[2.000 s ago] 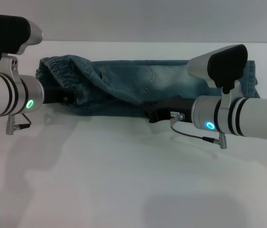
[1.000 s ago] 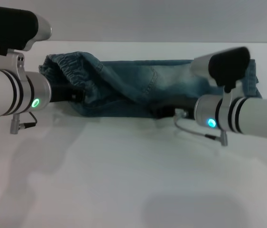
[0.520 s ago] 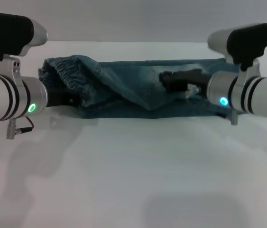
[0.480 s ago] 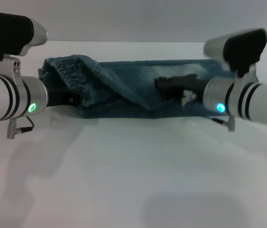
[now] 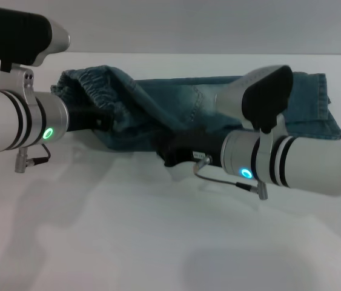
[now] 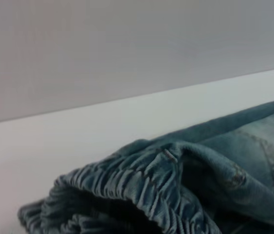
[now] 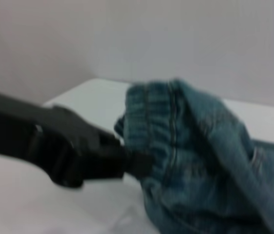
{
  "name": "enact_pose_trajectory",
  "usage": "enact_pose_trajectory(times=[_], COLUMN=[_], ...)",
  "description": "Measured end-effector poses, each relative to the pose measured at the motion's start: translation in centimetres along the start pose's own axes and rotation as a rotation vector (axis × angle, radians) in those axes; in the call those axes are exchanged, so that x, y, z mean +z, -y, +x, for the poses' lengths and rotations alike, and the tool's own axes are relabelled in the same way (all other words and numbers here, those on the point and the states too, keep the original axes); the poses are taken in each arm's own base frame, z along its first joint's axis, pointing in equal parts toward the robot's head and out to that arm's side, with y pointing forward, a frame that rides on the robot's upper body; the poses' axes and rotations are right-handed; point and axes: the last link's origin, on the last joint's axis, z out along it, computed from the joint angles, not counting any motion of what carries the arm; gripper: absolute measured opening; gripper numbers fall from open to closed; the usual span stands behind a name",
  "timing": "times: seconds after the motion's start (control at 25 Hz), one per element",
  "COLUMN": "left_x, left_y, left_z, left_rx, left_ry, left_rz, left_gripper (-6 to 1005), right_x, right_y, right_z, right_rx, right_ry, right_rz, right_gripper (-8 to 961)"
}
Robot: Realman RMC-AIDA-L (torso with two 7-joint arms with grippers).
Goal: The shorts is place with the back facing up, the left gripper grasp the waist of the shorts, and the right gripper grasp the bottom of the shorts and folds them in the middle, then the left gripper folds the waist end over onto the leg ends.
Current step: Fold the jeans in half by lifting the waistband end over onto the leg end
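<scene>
On the white table (image 5: 128,242), the left gripper (image 5: 100,121) clamps the waist (image 6: 141,190); the right gripper (image 5: 173,150), claw closed, sits close and grips the shorts (image 5: 182,106).

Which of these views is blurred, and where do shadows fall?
Right wrist view: soft throughout, the left claw and the waist of the shorts smeared. Left wrist view: sharper on the gathered band. Head view: soft arm shadows on the white table.

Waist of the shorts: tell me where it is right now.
In the head view the waist of the shorts is bunched at the shorts' left end, lifted off the white table, with the left gripper at it.
</scene>
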Motion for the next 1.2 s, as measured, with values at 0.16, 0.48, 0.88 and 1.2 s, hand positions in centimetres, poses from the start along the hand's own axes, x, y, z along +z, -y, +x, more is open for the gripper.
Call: enact_pose_trajectory(times=[0.16,0.48,0.88,1.2], left_x=[-0.8,-2.3,-3.7,-3.7], left_y=[-0.6,-1.9,-2.5,-2.2], left_z=[0.5,1.4,1.6,1.0], left_rx=[0.009,0.039,0.048,0.048], left_ry=[-0.026,-0.051,-0.078,-0.061], left_rz=[-0.013,-0.040,-0.051,-0.043], left_gripper=[97,97,98,98], right_x=[0.1,0.1,0.2,-0.9], right_y=[0.2,1.8,4.9,7.9], right_z=[1.1,1.7,0.2,-2.1], right_rx=[0.035,0.048,0.006,-0.041], right_ry=[-0.026,-0.039,-0.011,0.042], right_rz=[0.004,0.062,0.178,0.264], right_gripper=[61,61,61,62])
